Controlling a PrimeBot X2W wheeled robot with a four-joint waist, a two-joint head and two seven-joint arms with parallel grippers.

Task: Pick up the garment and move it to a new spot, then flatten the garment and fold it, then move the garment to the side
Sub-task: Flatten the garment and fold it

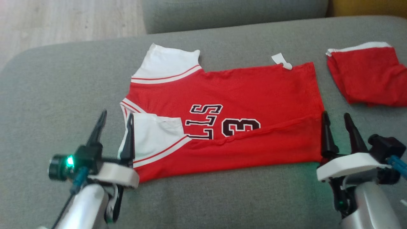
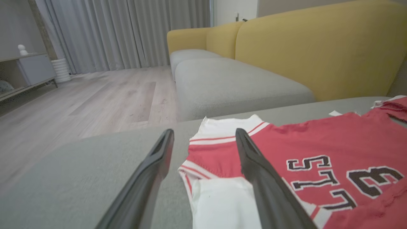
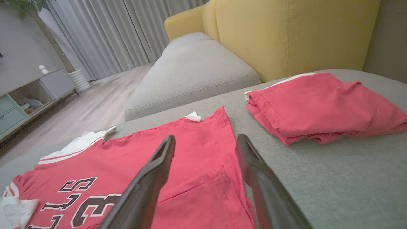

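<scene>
My left gripper has its fingers spread wide and grips nothing. One finger is over the white sleeve at the near left corner of the shirt, the other over bare cushion. My right gripper is spread just as wide, with one finger at the shirt's near right corner and the other over the cushion beside it.

The red shirt lies flat in the middle of the grey cushion, its near long edge folded over onto itself. A small white tag sticks out at the far edge. To the right, apart from the shirt, lies a folded red cloth, cut off at the head view's edge. Beyond are a yellow sofa, a wooden floor and grey curtains.

The fold hides the lower part of the black lettering. My fingertips do not touch the fabric.
</scene>
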